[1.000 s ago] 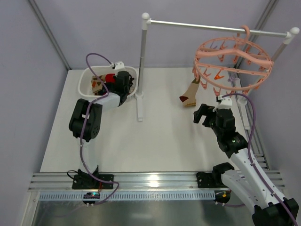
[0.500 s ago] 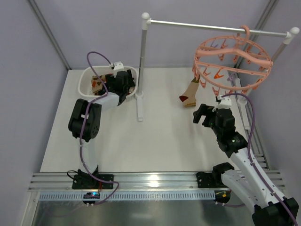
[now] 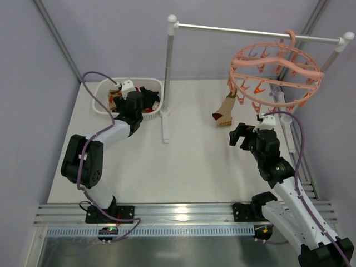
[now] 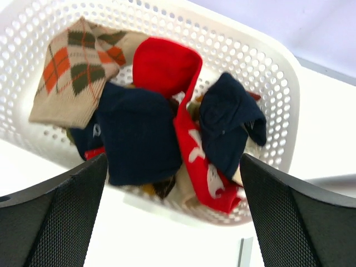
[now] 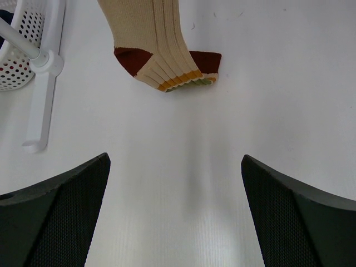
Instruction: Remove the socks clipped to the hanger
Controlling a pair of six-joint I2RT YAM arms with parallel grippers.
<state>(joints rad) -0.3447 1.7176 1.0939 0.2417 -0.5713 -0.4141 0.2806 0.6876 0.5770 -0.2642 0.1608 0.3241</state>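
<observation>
Left claw (image 4: 173,167) hangs spread above basket (image 4: 272,55) of socks (image 4: 136,133).

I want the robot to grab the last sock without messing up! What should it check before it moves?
1. A sock hangs from the hanger: ok, one left to take.
2. Right gripper open and empty: ok.
3. Sock lined up with the right gripper: not ok, it is ahead but above centre in the wrist view, not between the fingers.
4. Left gripper open and empty above the basket: ok.
5. Other socks lie inside the basket: ok.
6. How firmly the sock is clipped on: cannot tell, too small to see.
</observation>
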